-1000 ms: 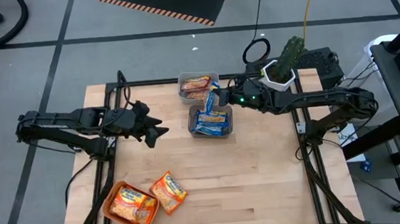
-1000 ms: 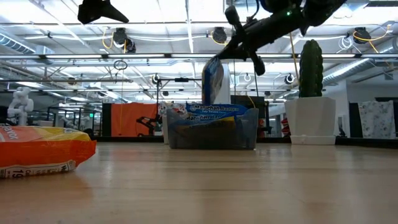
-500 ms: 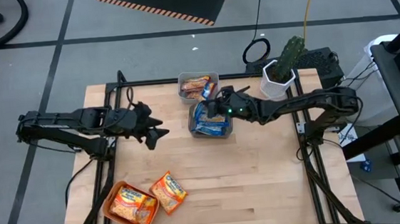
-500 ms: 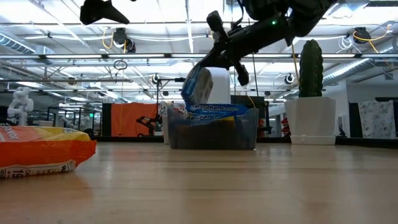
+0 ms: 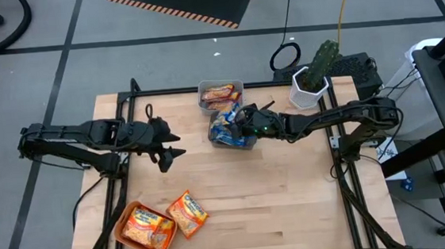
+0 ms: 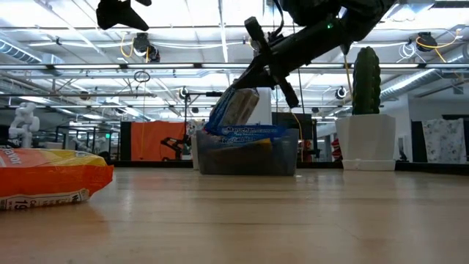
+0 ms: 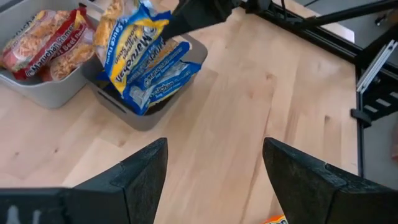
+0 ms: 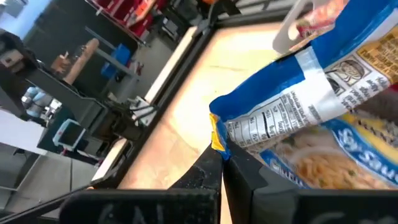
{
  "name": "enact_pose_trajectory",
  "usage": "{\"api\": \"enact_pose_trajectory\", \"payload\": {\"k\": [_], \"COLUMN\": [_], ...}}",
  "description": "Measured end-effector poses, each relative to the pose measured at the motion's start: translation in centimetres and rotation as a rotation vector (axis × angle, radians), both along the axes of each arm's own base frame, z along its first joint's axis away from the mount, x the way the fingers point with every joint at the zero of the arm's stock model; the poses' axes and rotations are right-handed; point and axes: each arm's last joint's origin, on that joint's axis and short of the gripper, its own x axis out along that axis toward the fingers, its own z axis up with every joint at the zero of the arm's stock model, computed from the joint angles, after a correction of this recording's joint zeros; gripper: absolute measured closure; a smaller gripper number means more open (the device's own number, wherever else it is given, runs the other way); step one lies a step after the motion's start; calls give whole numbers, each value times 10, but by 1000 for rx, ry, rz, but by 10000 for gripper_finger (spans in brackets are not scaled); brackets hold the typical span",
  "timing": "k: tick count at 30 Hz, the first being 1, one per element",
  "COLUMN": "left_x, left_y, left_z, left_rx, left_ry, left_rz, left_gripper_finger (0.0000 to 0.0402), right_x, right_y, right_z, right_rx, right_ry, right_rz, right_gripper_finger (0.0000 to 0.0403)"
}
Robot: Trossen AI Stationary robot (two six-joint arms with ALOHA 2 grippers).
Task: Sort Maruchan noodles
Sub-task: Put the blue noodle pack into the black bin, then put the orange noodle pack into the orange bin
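Part way done. Red packs (image 5: 218,94) in the far bin (image 5: 203,102). Blue packs (image 5: 227,134) in the bin (image 5: 244,144) just in front. One more blue pack (image 5: 231,117) above that bin, pinched tight in the right hand (image 5: 243,116), not let go yet. Left hand (image 5: 170,146) wide open, empty, waiting over the worktop (image 5: 291,191). Orange packs (image 5: 188,213) near left, some in the tray (image 5: 123,230), not sorted yet.

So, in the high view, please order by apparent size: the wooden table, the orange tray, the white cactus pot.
1. wooden table, by far the largest.
2. orange tray.
3. white cactus pot, clearly smaller than the tray.
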Motion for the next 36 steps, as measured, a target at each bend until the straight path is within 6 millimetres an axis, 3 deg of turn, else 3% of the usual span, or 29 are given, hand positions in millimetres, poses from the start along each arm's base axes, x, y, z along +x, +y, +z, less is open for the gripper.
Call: {"api": "enact_pose_trajectory", "payload": {"k": [5, 14, 26, 32, 36], "left_x": [0, 0, 0, 2, 5], "left_y": [0, 4, 18, 19, 18], "left_z": [0, 0, 0, -7, -27], "left_rx": [26, 79, 58, -9, -92], "left_ry": [3, 12, 17, 53, 119], "left_rz": [-21, -43, 45, 97, 134], "left_gripper_finger": [135, 135, 135, 135, 135], "right_x": [-6, -35, -48, -67, -87], "right_y": [4, 7, 6, 10, 7], "right_z": [5, 16, 17, 35, 43], "right_rx": [54, 97, 212, 231, 185], "right_ry": [16, 181, 250, 245, 308], "right_rz": [10, 71, 140, 261, 328], "right_gripper_finger": [403, 395, 268, 248, 248]}}
